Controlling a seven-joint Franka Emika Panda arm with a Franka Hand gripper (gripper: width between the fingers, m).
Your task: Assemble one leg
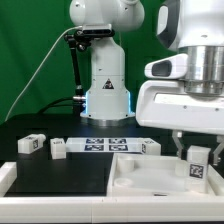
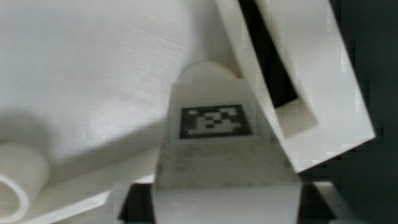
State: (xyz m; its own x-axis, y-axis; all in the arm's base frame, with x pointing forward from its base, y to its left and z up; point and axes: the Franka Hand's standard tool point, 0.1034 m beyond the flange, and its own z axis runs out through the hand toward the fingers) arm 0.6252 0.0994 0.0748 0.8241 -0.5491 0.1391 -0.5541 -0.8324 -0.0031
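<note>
Leg [image 1: 199, 160] is sitting between the fingers of the gripper [image 1: 197, 155], which is closing on its upper part and holding it over the large white tray-like part [image 1: 165, 175] at the exterior view's right. In the wrist view the leg [image 2: 217, 140] is filling the centre, tag facing the camera, with the raised rim of the tray-like part [image 2: 294, 75] running just beside it.

Risks I am noting from where I am standing:
- The leg is hanging close to the rim; if it is descending off-line, its lower end is likely catching the rim instead of seating, and the tray-like part is sliding on the worktop.
- The grip appears to be high on the leg; a sideways push at the bottom is probably tilting it in the fingers.
- Whether the leg is already touching the tray floor I cannot tell; the wrist view is too close and soft.

Surface and room: the worktop [image 1: 60, 180] is black and matte, giving strong contrast to the white parts. Three more tagged legs are lying on it, two at the exterior view's left [image 1: 31, 144] [image 1: 58, 148] and one near the middle [image 1: 150, 146], well apart from the gripper. The marker board [image 1: 104, 144] is lying flat in front of the arm's base. A green backdrop [image 1: 30, 50] is hanging behind.
</note>
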